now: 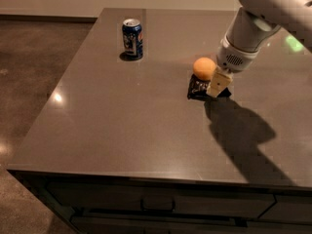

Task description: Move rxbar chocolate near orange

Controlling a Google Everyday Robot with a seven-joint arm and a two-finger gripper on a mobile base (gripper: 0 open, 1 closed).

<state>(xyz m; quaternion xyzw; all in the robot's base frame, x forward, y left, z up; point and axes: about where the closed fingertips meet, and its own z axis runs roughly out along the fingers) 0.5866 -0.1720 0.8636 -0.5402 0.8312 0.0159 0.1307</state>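
Note:
The rxbar chocolate (198, 88), a dark crinkled wrapper, lies flat on the grey counter just in front of the orange (204, 68), nearly touching it. My gripper (217, 85) comes down from the upper right and stands over the bar's right end. Its pale fingers (219, 82) are opening over the bar there. The gripper sits right beside the orange, to its right and front. The bar's right end is partly hidden by the fingers.
A blue soda can (132, 38) stands upright at the back left of the counter (122, 130). The arm's shadow falls on the counter in front of the gripper. The counter's front edge has drawers below it; bare floor lies to the left.

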